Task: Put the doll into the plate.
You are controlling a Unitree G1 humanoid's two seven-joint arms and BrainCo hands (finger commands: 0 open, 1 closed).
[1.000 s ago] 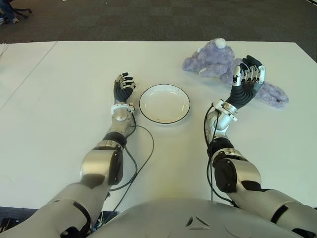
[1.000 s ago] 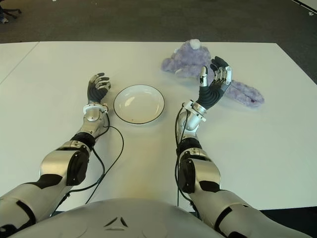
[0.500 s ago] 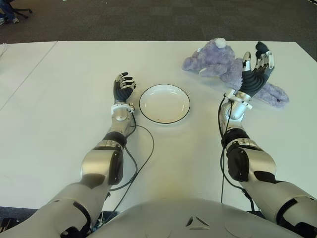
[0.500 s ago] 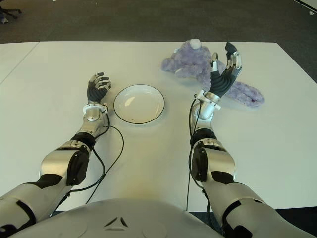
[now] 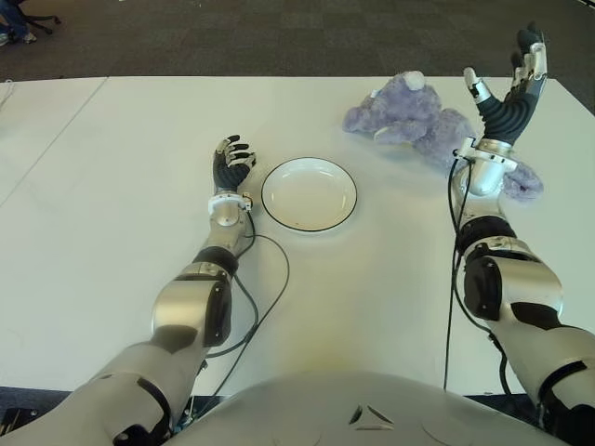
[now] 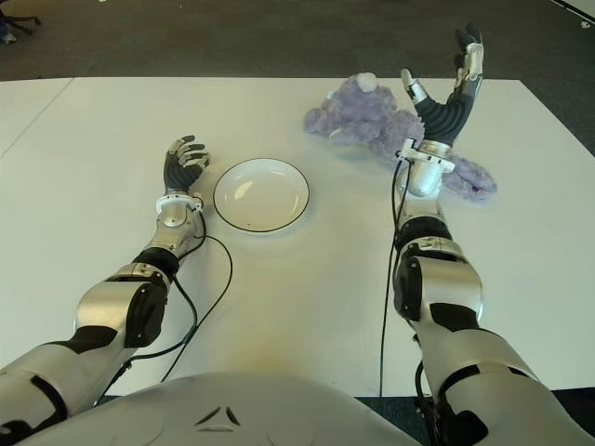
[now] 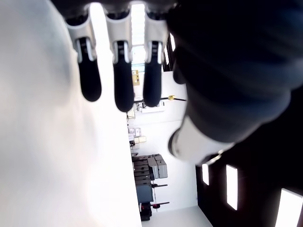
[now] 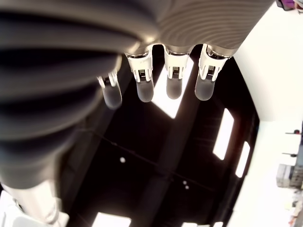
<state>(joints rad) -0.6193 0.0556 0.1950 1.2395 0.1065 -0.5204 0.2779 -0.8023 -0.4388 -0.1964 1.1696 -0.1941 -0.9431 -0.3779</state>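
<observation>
A wide white worktop (image 5: 112, 186) fills the view, dark carpet beyond its far edge. The purple plush doll (image 5: 418, 116) lies sprawled on the far right of the worktop, well apart from the white, dark-rimmed plate (image 5: 309, 194) sitting near the middle.

And the right robot hand (image 5: 509, 88) has swung! A second ago it hung low in front of the doll's middle, palm toward the plush; now it has lifted and shifted out to the right, standing tall over the doll's right end, fingers (image 5: 530, 46) pointing up and spread wide. Its wrist view confirms it: four fingertips (image 8: 173, 87) fanned out against the ceiling, nothing between them. So no grasp yet, and the doll has not budged from its spot.

My read is that the hand is lining up to come down on the plush from above, then carry it left to the plate. That soft, floppy body may sag or trail a limb over the rim.

The left robot hand (image 5: 231, 165) shows just beside the plate, on its left, fingers loosely open and empty.
</observation>
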